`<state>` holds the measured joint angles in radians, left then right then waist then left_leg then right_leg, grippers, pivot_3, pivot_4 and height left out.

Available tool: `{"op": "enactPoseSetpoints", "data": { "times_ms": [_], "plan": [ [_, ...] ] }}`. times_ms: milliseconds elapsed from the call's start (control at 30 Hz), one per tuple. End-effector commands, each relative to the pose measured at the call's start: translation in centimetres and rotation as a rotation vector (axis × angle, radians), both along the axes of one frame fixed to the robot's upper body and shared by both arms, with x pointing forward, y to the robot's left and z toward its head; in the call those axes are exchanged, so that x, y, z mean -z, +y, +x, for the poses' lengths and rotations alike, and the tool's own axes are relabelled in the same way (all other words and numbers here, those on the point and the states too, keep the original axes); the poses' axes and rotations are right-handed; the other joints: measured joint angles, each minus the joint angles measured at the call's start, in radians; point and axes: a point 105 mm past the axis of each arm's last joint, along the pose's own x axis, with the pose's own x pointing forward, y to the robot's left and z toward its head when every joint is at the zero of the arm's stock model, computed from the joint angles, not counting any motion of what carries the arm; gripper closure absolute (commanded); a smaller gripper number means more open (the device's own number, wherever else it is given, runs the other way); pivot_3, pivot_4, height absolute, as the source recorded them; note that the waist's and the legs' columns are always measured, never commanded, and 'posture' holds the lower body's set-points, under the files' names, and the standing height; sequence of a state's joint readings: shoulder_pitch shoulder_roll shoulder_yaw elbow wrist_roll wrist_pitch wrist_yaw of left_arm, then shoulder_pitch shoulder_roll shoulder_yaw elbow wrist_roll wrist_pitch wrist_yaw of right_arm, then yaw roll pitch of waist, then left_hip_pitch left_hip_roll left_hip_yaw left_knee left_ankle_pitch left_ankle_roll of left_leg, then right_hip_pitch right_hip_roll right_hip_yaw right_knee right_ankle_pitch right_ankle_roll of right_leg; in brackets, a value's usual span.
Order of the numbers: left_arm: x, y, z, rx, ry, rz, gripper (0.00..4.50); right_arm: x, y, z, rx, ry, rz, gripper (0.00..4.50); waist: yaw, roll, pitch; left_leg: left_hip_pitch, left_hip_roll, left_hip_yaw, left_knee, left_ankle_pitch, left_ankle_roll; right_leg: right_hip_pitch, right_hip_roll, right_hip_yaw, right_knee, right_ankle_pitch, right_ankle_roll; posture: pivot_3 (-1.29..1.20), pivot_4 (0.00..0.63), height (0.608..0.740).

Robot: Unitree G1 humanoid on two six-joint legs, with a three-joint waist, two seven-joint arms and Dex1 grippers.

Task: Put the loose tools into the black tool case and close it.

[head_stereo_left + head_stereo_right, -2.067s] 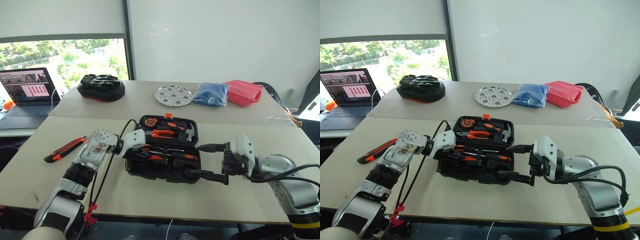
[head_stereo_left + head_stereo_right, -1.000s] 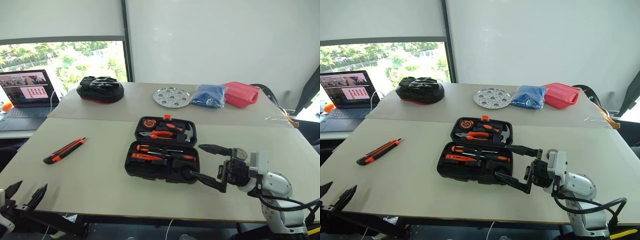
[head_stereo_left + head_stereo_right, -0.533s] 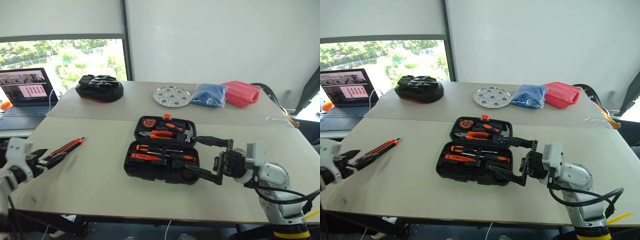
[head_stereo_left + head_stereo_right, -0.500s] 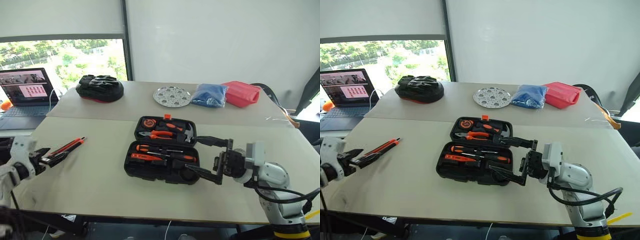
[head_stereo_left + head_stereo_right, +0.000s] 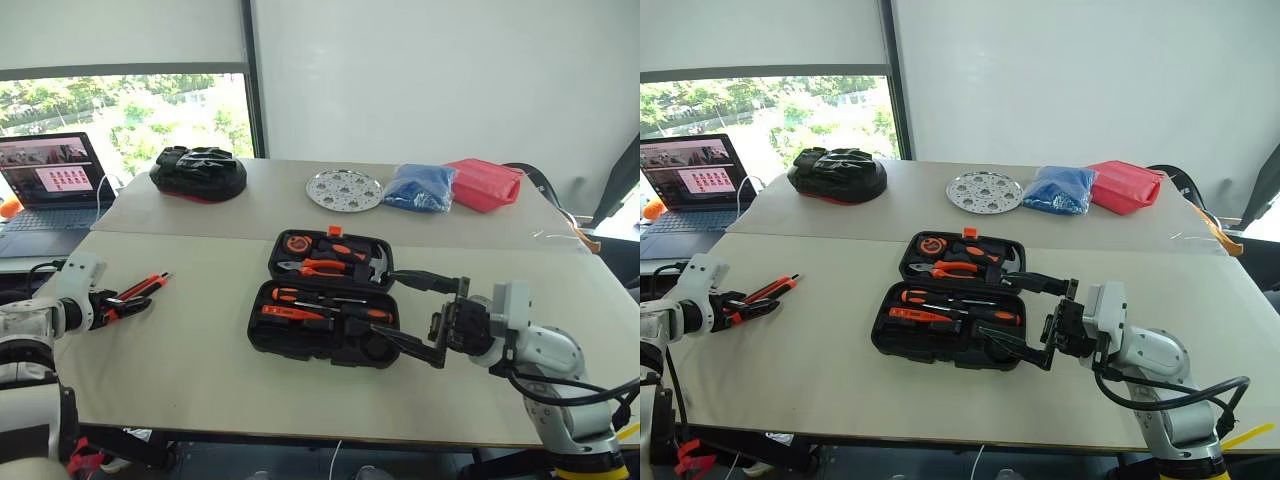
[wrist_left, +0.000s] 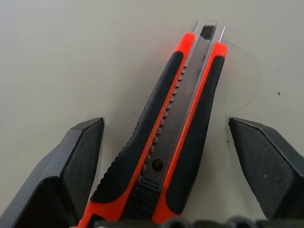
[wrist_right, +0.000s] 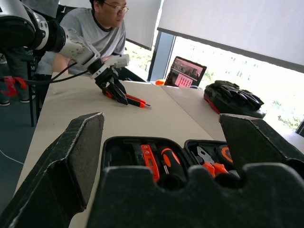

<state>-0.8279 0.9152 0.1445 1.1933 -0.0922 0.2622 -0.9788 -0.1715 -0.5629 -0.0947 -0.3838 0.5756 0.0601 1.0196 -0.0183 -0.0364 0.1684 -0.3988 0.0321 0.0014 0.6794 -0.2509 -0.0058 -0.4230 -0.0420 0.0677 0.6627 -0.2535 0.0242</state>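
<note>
While the head views give the whole tabletop (image 5: 200,380), the left wrist view adds the close detail: the utility knife (image 6: 175,137) lies flat between the two fingers of the left pincer (image 6: 175,156), which stand apart on either side of the handle with bare tabletop showing between each finger and the knife. From the head, that knife (image 5: 140,290) sits near the left edge, well apart from the tool case (image 5: 325,300).

The right wrist view looks across the open case (image 7: 156,156) toward the left pincer (image 7: 113,88) poised over the knife (image 7: 135,100), and takes in a person (image 7: 97,33) in a grey shirt behind the far end of the tabletop.

The case lies open in the middle, the lid half holding orange-handled pliers (image 5: 320,267), the near half holding screwdrivers (image 5: 320,300).

Round about: a laptop (image 5: 45,190) at far left, a black lumpy bag (image 5: 197,172), a perforated metal disc (image 5: 345,189), a blue bag (image 5: 420,187) and a red pouch (image 5: 485,184) on the rear tabletop.

The left arm reaches low across the left edge. The right arm bends in from the right, its pincer (image 5: 425,315) pointing leftward beside the case's right end, fingers wide apart and holding nothing.
</note>
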Motion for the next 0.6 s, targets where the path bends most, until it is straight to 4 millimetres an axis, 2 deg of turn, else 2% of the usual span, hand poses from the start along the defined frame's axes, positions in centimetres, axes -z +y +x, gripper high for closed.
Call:
{"op": "enactPoseSetpoints", "data": {
  "times_ms": [33,200,233,333,367,433,500,600],
  "plan": [
    [0.7,-1.0,-0.6,0.078,0.059,-0.051,1.02,-1.4,-0.4,-0.5,0.006,-0.046,0.015,0.0,0.001,0.0,0.0,0.0,0.0,0.0,0.0,0.0,0.0,0.0,0.0,0.0,0.0,0.0,0.0,0.0,0.15,0.74],
    [0.9,-1.0,-1.0,0.11,0.061,-0.05,2.72,-1.4,-0.5,-0.7,0.008,-0.048,0.013,0.0,0.003,0.0,0.0,0.0,0.0,0.0,0.0,0.0,0.0,0.0,0.0,0.0,0.0,0.0,0.0,0.0,0.15,0.74],
    [0.6,-1.1,-1.0,0.126,0.038,-0.051,2.86,-1.5,-0.4,-0.7,0.008,-0.047,0.013,0.0,0.003,0.0,0.0,0.0,0.0,0.0,0.0,0.0,0.0,0.0,0.0,0.0,0.0,0.0,0.0,0.0,0.15,0.74],
    [-1.8,-2.2,-0.5,0.234,-0.128,-0.072,2.86,-1.5,-0.3,-0.6,0.008,-0.048,0.01,0.0,0.003,0.0,0.0,0.0,0.0,0.0,0.0,0.0,0.0,0.0,-0.001,0.0,0.0,0.0,0.0,0.0,0.15,0.74],
    [-3.5,-3.1,-0.3,0.31,-0.225,-0.124,2.86,-1.5,-0.3,-0.5,0.008,-0.048,0.009,0.0,0.003,0.0,0.0,0.0,0.0,0.0,0.0,0.0,0.0,0.0,0.0,0.0,0.0,0.0,0.0,0.0,0.15,0.74],
    [-5.6,-5.0,-0.5,0.464,-0.329,-0.152,2.86,-1.7,-0.5,-0.5,0.01,-0.048,0.005,0.0,0.006,-0.001,0.0,-0.001,0.0,0.0,0.001,0.0,0.0,-0.001,0.0,0.0,0.0,0.0,0.0,0.0,0.15,0.74],
    [-6.3,-6.5,-0.8,0.581,-0.343,-0.131,2.86,-1.8,-0.8,-0.6,0.012,-0.047,0.001,0.0,0.01,-0.001,0.001,-0.002,0.0,-0.001,0.002,0.0,0.0,-0.001,0.0,-0.002,0.0,0.0,0.0,0.0,0.15,0.74],
    [-8.4,-11.6,-0.9,0.848,-0.358,-0.09,2.86,-1.6,-1.8,-0.6,0.036,-0.032,-0.048,0.0,0.014,-0.001,0.001,-0.003,0.0,-0.001,0.003,0.0,0.0,0.0,-0.001,-0.001,0.0,0.0,0.0,0.0,0.15,0.74]
  ]
}}
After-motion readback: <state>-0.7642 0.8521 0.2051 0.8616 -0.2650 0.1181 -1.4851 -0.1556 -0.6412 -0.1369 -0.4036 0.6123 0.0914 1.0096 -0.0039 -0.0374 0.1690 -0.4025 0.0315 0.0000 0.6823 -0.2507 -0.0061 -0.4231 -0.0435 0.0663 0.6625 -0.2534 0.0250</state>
